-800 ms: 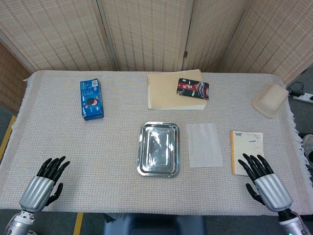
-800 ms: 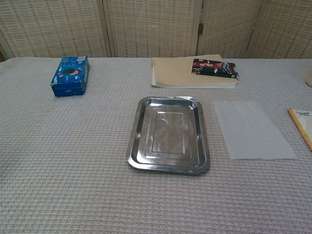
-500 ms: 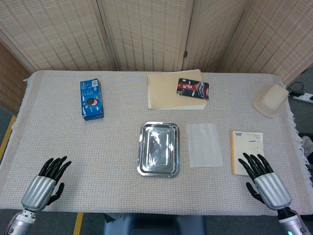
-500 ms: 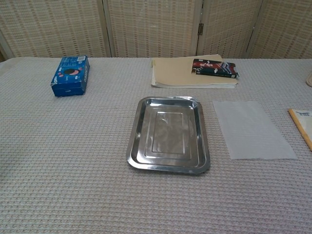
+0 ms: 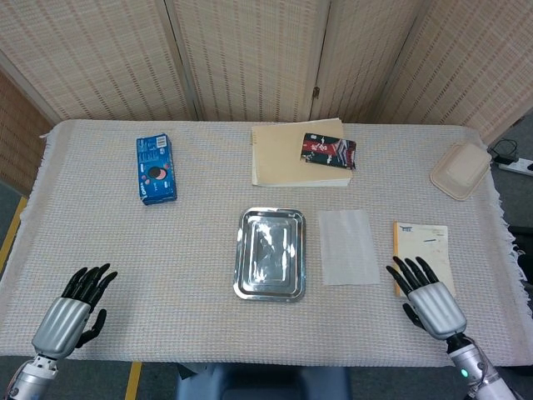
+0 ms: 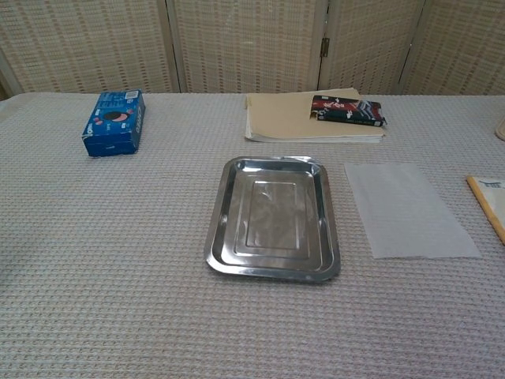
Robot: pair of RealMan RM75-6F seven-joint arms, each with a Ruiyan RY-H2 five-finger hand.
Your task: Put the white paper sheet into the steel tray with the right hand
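The white paper sheet [image 5: 348, 247] [image 6: 408, 208] lies flat on the cloth, just right of the steel tray [image 5: 270, 252] [image 6: 274, 218], which has nothing in it. My right hand [image 5: 427, 302] hovers open near the front edge, right of the sheet and over the lower end of a yellow notebook [image 5: 422, 255]; its fingers are spread and hold nothing. My left hand [image 5: 72, 309] is open at the front left corner, far from both objects. Neither hand shows in the chest view.
A blue biscuit box [image 5: 156, 169] [image 6: 115, 121] lies at the back left. A cream folder [image 5: 296, 155] with a dark red packet [image 5: 328, 152] on it sits behind the tray. A beige lidded container [image 5: 460, 170] is at the far right.
My right hand has shifted left and a little forward, toward the paper sheet. The left hand and all objects have stayed put.
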